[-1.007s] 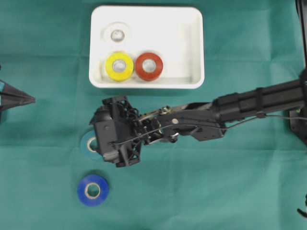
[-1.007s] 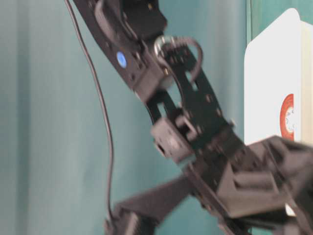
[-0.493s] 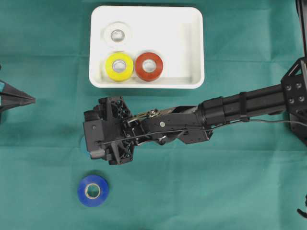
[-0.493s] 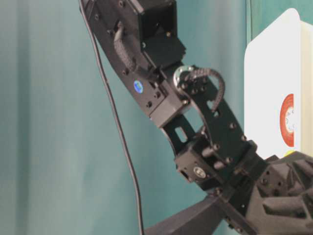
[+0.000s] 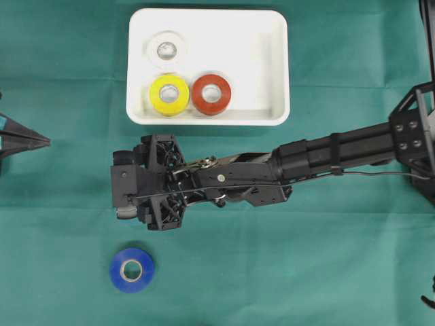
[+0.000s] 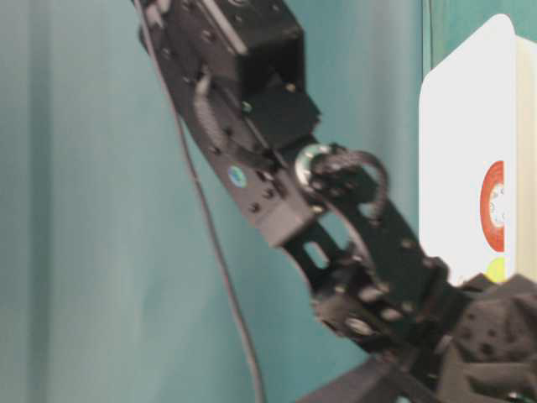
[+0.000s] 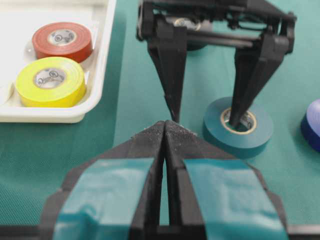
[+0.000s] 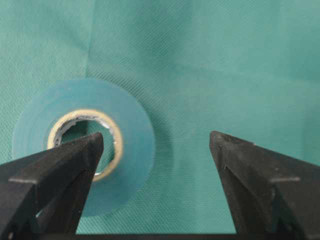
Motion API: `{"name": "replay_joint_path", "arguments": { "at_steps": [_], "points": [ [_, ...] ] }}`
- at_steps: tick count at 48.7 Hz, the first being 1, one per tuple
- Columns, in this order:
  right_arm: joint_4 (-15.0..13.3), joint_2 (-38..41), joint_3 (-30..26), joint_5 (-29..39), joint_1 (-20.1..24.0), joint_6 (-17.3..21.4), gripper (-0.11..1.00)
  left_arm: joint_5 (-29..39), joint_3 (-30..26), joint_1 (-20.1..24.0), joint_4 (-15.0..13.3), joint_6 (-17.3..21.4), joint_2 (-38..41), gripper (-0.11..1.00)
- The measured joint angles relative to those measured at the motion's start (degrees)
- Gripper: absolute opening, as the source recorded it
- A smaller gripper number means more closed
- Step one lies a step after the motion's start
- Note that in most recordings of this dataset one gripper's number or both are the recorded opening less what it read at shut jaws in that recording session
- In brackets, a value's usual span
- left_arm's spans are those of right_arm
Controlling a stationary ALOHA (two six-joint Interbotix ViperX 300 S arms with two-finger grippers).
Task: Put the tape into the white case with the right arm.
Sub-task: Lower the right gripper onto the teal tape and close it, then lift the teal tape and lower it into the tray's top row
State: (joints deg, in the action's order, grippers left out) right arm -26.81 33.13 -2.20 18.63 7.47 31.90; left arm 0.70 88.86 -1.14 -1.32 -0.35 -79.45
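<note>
A teal tape roll (image 8: 131,131) lies flat on the green cloth. My right gripper (image 8: 156,137) is open and astride its wall: one finger is in the core, the other on the cloth beside it. The left wrist view shows the same roll (image 7: 260,134) and right gripper (image 7: 205,120). From overhead, the right arm (image 5: 306,159) hides the teal roll. The white case (image 5: 268,61) at the back holds a white roll (image 5: 166,49), a yellow roll (image 5: 169,94) and a red roll (image 5: 211,94). My left gripper (image 7: 165,126) is shut and empty at the left edge (image 5: 37,141).
A blue tape roll (image 5: 132,269) lies on the cloth in front of the right gripper's wrist. The case's right half has bare floor. In the table-level view the right arm (image 6: 277,168) fills the foreground, with the case (image 6: 461,168) behind it.
The right arm has reached further left and come down over the teal roll, which showed beside the gripper overhead and is now hidden. The left gripper has not moved.
</note>
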Motion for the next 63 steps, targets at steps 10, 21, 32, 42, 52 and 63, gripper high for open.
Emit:
{"name": "replay_joint_path", "arguments": {
  "at_steps": [10,21,32,42,52,63],
  "points": [
    [0.00,1.76,-1.93,0.09,0.44,0.26,0.57,0.00,0.00,0.00,0.00,0.00,0.09,0.00],
    [0.09,2.02,-2.20,0.09,0.53,0.18,0.43,0.00,0.00,0.00,0.00,0.00,0.09,0.00],
    [0.00,2.02,-2.20,0.26,1.23,0.18,0.02,0.00,0.00,0.00,0.00,0.09,0.09,0.00],
    [0.09,2.02,-2.29,1.49,1.23,0.26,0.02,0.00,0.00,0.00,0.00,0.00,0.00,0.00],
    [0.00,1.41,-2.37,4.66,1.41,0.00,0.02,0.00,0.00,0.00,0.00,0.09,0.09,0.00],
    [0.09,-2.20,-2.37,8.79,1.67,0.00,0.00,-0.09,0.00,0.00,0.00,0.09,0.09,0.00]
  ]
}}
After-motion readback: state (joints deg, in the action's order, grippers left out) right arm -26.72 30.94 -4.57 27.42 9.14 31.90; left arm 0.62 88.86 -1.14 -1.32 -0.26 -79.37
